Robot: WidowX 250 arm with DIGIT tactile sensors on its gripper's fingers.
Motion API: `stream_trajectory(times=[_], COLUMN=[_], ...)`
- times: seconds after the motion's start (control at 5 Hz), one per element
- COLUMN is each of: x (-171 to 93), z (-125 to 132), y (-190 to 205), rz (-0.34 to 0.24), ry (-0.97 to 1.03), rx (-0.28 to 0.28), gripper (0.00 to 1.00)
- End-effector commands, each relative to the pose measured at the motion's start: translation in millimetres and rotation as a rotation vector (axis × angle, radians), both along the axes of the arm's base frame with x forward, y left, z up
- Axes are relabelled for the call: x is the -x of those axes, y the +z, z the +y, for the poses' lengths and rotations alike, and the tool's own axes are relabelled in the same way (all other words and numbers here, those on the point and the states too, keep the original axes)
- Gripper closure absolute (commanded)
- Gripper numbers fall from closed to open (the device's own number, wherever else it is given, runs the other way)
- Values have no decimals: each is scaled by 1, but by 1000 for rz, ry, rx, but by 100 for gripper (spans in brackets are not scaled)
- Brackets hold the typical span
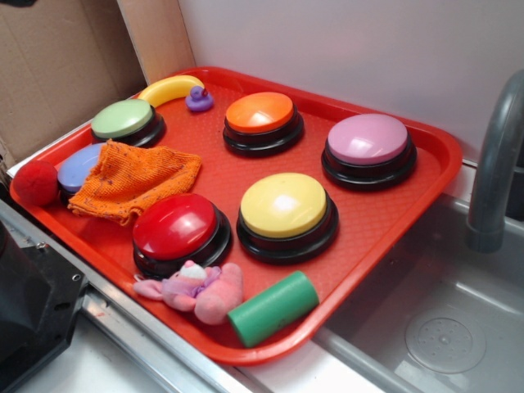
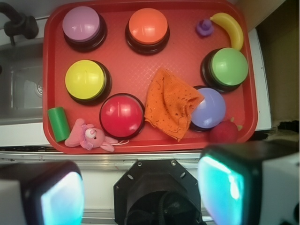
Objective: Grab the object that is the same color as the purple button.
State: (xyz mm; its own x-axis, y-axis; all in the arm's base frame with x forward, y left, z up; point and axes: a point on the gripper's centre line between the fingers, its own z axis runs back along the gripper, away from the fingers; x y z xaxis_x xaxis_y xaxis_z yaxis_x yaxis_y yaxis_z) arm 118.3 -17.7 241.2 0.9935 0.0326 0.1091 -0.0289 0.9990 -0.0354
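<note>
A tiny violet-purple duck (image 1: 199, 98) sits at the far left corner of the red tray (image 1: 413, 201), beside a yellow banana (image 1: 169, 88). In the wrist view the duck (image 2: 204, 28) is at the top right. The purple button (image 1: 368, 139), a lilac-pink dome on a black base, stands at the tray's far right, and at the top left in the wrist view (image 2: 82, 23). My gripper (image 2: 140, 190) shows only in the wrist view. It is open and empty, high above the robot base and short of the tray's near edge. Its pads (image 2: 222, 187) stand wide apart.
On the tray: green (image 1: 123, 119), orange (image 1: 259, 112), yellow (image 1: 283, 205), red (image 1: 175, 226) and periwinkle (image 1: 79, 166) buttons, an orange cloth (image 1: 135, 176), a red ball (image 1: 35, 182), a pink plush (image 1: 201, 288) and a green cylinder (image 1: 273, 307). A sink (image 1: 442, 327) and faucet (image 1: 495, 164) lie right.
</note>
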Motion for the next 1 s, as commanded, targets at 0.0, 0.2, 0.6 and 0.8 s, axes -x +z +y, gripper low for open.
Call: stream_trajectory(times=[0.0,0.2,0.6,0.8], x=[0,-15,-59,-81], z=[0,8,33,51], y=[0,-11,-41,-53], rz=[0,-28,-73,-106], ry=[0,6,117,195], rx=[0,-25,-103,-142], gripper=[0,0,0,0])
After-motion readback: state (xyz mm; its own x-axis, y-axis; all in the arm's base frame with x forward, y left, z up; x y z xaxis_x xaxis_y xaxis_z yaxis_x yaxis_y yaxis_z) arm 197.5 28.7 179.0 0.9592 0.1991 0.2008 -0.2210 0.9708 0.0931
